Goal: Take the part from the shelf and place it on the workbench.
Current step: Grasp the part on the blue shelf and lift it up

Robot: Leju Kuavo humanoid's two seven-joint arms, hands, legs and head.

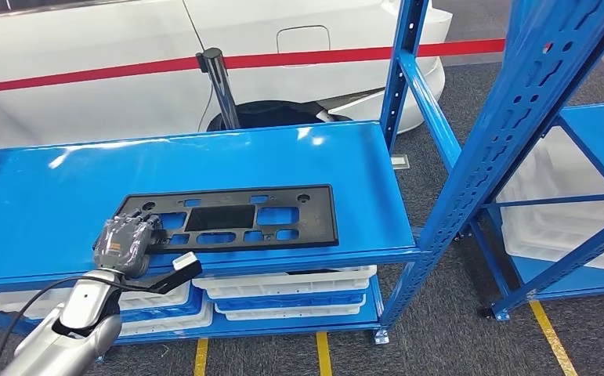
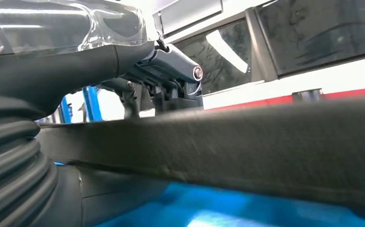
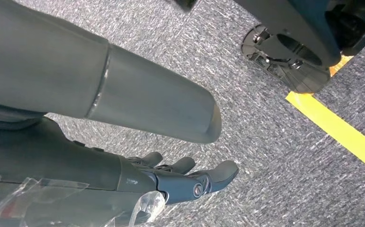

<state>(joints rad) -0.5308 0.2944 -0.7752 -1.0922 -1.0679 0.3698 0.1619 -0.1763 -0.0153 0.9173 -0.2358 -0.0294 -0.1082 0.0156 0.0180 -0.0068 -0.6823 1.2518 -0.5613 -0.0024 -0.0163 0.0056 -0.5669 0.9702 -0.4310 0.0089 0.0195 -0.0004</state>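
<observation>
A flat black plastic part (image 1: 236, 217) with several cut-outs lies on the blue shelf (image 1: 204, 157), close to its front edge. My left hand (image 1: 126, 239) is at the part's left end, with its fingers laid over the top. In the left wrist view the part's edge (image 2: 265, 146) runs across between the dark fingers (image 2: 171, 61) above and the grey thumb (image 2: 100, 189) below, so the hand grips it. My right hand (image 3: 185, 182) hangs over the grey carpet with loosely spread fingers and holds nothing.
White trays (image 1: 283, 286) are stacked on the lower shelf. A blue upright (image 1: 510, 125) stands at the shelf's right end, with a second blue rack (image 1: 596, 149) beyond it. Behind are a white car (image 1: 87, 63), red tape (image 1: 322, 56) and a black post (image 1: 218, 78). Yellow lines (image 1: 553, 337) mark the floor.
</observation>
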